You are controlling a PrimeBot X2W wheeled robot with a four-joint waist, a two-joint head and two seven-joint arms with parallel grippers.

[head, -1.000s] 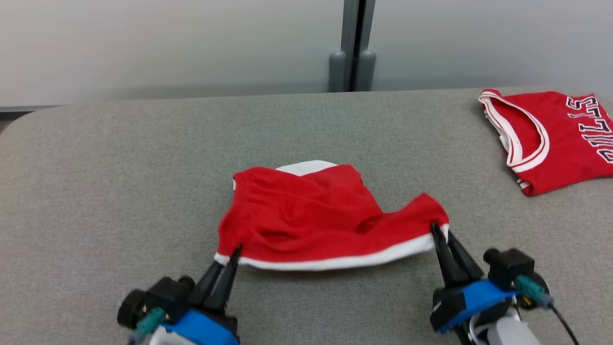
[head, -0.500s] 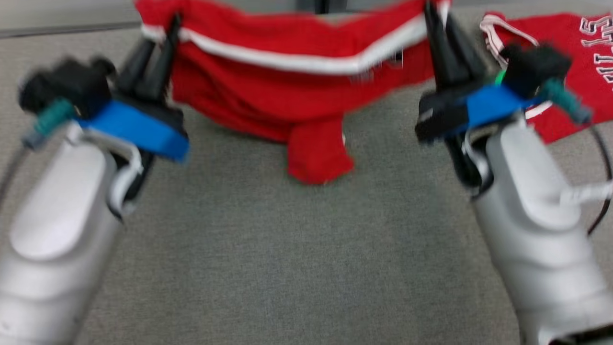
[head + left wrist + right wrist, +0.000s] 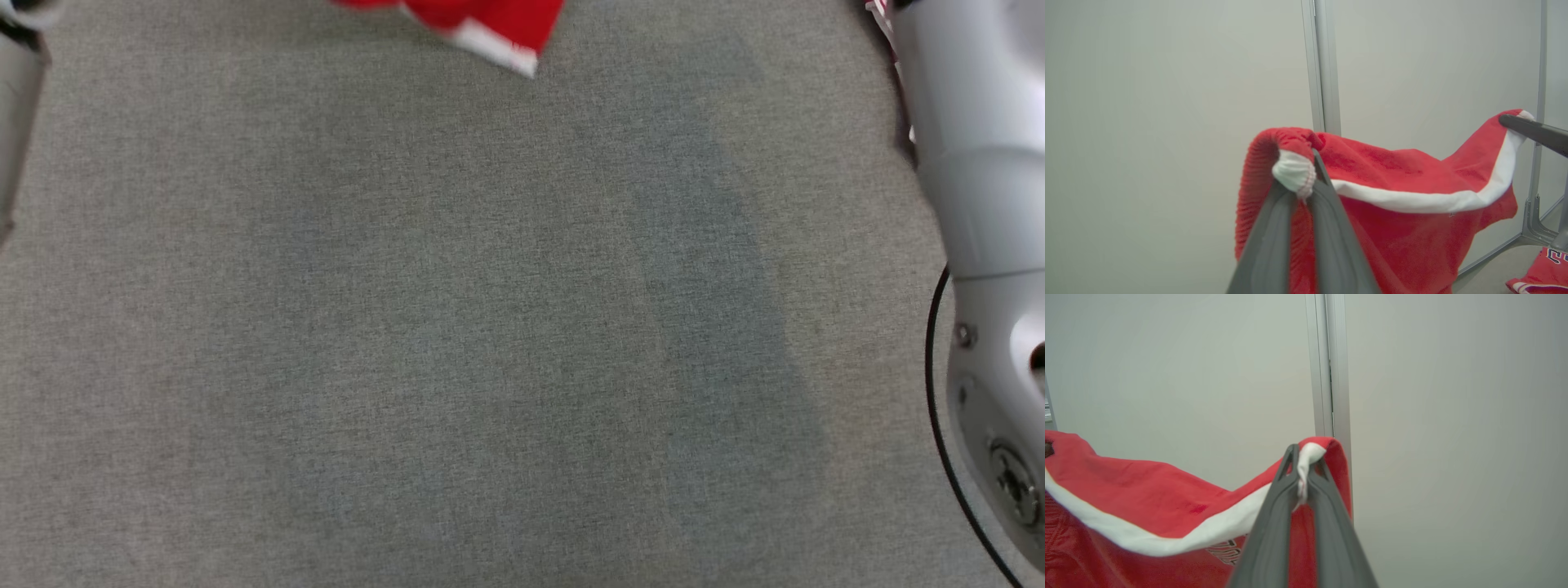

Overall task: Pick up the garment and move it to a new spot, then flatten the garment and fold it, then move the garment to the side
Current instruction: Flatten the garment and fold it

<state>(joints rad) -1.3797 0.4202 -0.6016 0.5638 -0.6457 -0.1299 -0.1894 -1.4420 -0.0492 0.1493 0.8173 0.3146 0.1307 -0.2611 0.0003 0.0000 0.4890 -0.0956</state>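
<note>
The garment, red shorts with a white band, hangs in the air between both grippers. In the left wrist view my left gripper (image 3: pixel 1302 179) is shut on one white-edged corner of the garment (image 3: pixel 1404 220), and the other gripper's dark finger (image 3: pixel 1531 130) pinches the far corner. My right gripper (image 3: pixel 1306 465) is shut on its corner of the garment (image 3: pixel 1126 490) in the right wrist view. In the head view only the garment's lowest tip (image 3: pixel 490 24) dangles at the top edge, above the grey table (image 3: pixel 457 327).
A pale right forearm (image 3: pixel 980 204) with a black cable runs down the head view's right edge; the left forearm (image 3: pixel 16 98) shows at the far left. A second red jersey (image 3: pixel 1543 269) lies low on the table. A grey wall with a metal post (image 3: pixel 1327 375) stands behind.
Both grippers have lifted the garment off the table and high up, out of the head view's top. The head view itself has shifted down to the bare table.
</note>
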